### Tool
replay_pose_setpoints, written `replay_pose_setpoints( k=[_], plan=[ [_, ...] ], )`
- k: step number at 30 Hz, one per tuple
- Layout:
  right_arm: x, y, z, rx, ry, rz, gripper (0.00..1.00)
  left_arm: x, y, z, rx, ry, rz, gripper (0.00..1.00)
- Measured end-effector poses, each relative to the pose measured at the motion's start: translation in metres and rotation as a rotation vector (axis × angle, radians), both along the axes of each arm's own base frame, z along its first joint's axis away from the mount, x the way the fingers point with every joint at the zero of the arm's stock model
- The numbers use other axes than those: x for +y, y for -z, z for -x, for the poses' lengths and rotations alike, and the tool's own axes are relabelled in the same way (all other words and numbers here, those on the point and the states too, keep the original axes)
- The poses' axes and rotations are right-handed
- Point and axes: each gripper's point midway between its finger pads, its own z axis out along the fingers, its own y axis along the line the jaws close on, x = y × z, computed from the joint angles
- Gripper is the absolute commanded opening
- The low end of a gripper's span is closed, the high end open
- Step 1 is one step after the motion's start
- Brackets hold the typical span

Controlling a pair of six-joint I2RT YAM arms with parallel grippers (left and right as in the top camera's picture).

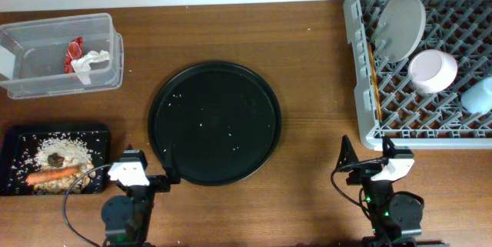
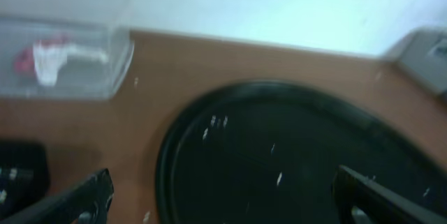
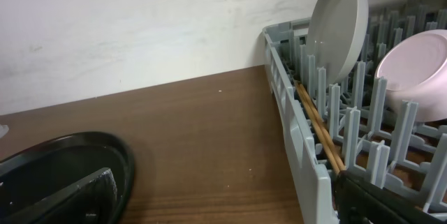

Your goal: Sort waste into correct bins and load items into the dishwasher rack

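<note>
The grey dishwasher rack (image 1: pixel 361 62) at the right holds the white plate (image 1: pixel 403 24) upright, the pinkish-white bowl (image 1: pixel 433 71), the light-blue cup (image 1: pixel 478 95) and the chopsticks (image 1: pixel 374 85). The plate (image 3: pixel 339 25), the bowl (image 3: pixel 412 70) and the chopsticks (image 3: pixel 318 123) also show in the right wrist view. The clear tub (image 1: pixel 31 43) at the far left holds the red wrapper (image 1: pixel 74 49) and white tissue (image 1: pixel 92 62). The flat black tray (image 1: pixel 15 135) holds rice scraps (image 1: pixel 65 151), the carrot (image 1: pixel 51 175) and the brown lump (image 1: pixel 56 158). My left gripper (image 1: pixel 150 174) and right gripper (image 1: pixel 365 158) are open and empty, raised at the front edge.
A large round black tray (image 1: pixel 215 122) with a few rice grains lies at the table's middle, and it fills part of the left wrist view (image 2: pixel 293 154). A pale wall runs behind the table.
</note>
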Motion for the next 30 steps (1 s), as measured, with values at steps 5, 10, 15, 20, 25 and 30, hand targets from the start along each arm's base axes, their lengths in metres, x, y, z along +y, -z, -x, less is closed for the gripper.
replay_pose_setpoints(
  k=[5, 10, 15, 20, 25, 30],
  plan=[
    [0.0, 0.0, 0.0, 0.0, 0.0, 0.001, 0.98, 0.003, -0.003, 0.003, -0.017, -0.011, -0.03, 0.99],
    [0.0, 0.0, 0.0, 0.0, 0.0, 0.0, 0.98, 0.003, -0.019, 0.005, -0.087, -0.012, -0.035, 0.99],
    [0.0, 0.0, 0.0, 0.0, 0.0, 0.0, 0.98, 0.003, -0.032, 0.007, -0.147, -0.016, -0.038, 0.99],
    [0.0, 0.0, 0.0, 0.0, 0.0, 0.0, 0.98, 0.003, -0.032, 0.007, -0.148, -0.017, -0.038, 0.99],
    [0.0, 0.0, 0.0, 0.0, 0.0, 0.0, 0.98, 0.007, -0.032, 0.007, -0.145, -0.035, -0.041, 0.99],
    [0.0, 0.0, 0.0, 0.0, 0.0, 0.0, 0.98, 0.009, -0.032, 0.007, -0.144, -0.05, -0.047, 0.99]
  ],
)
